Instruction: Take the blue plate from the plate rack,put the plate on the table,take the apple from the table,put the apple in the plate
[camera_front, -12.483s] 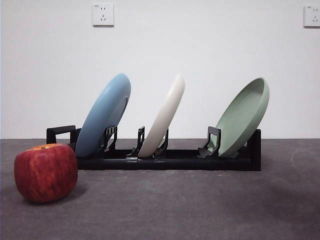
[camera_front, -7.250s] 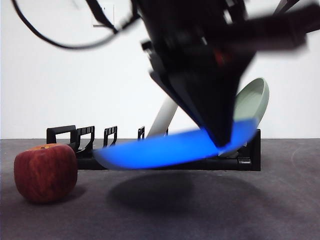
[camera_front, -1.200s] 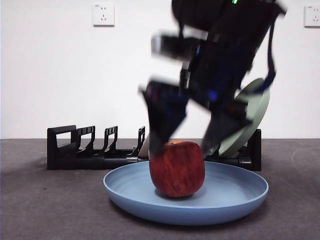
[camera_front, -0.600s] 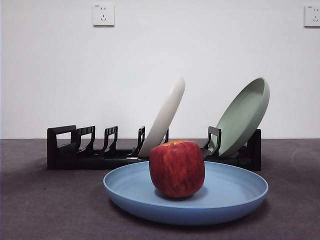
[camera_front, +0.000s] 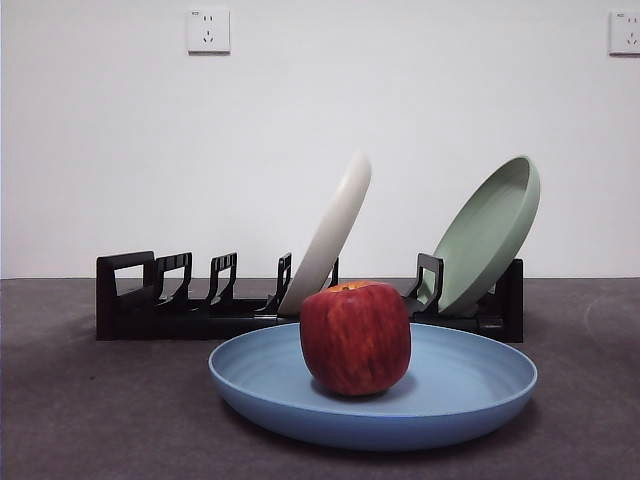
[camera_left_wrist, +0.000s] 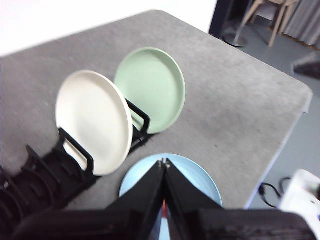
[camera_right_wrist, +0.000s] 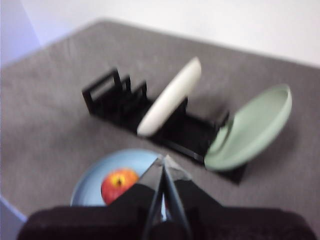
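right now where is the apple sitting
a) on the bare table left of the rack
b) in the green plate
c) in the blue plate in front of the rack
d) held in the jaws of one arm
c: the apple rests in the blue plate, which lies flat on the table in front of the plate rack, with no arm touching it.

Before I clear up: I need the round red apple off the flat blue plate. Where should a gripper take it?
Probably from straight above, closing on the two sides of the round dark red apple at its widest girth. It stands upright with its stem dip on top, and the raised rim of the light-blue shallow plate hinders a low sideways approach.
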